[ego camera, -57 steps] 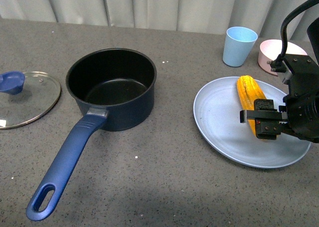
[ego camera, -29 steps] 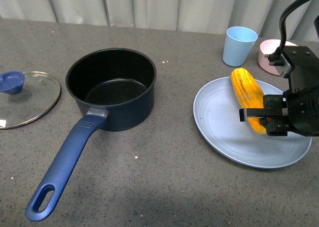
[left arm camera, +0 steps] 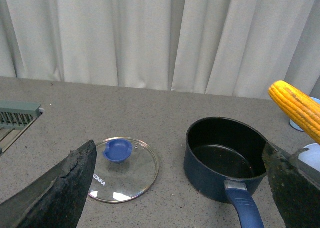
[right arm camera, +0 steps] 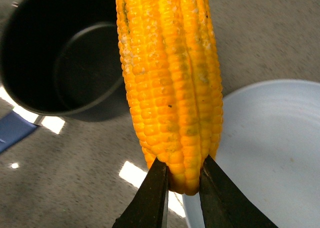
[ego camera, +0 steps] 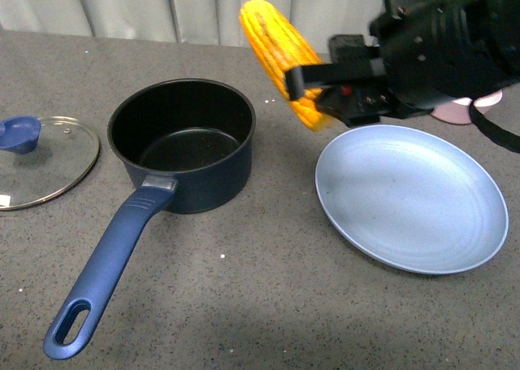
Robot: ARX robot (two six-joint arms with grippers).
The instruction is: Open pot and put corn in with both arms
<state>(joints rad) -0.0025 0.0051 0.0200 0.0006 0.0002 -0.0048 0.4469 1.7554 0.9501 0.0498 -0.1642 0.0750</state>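
Note:
The dark navy pot (ego camera: 183, 142) stands open at centre left, its long blue handle pointing to the near edge. Its glass lid (ego camera: 45, 163) lies flat on the table to the left of it. My right gripper (ego camera: 313, 85) is shut on one end of the yellow-orange corn (ego camera: 280, 57) and holds it in the air, tilted, just right of the pot's rim. From the right wrist, the corn (right arm camera: 170, 82) is pinched between the black fingers (right arm camera: 150, 198), with the pot (right arm camera: 55, 52) beyond. My left gripper (left arm camera: 178, 147) is open and empty, looking at the lid (left arm camera: 122, 168) and pot (left arm camera: 225, 158).
An empty light blue plate (ego camera: 410, 195) lies to the right of the pot. A pink bowl (ego camera: 459, 111) peeks out behind my right arm. A curtain closes off the back of the table. A grey grille (left arm camera: 17, 115) sits at the table's far left.
My right gripper has lifted the corn off the blue plate and carried it up and leftward to beside the pot. The plate is now bare. Pot and lid have not moved.

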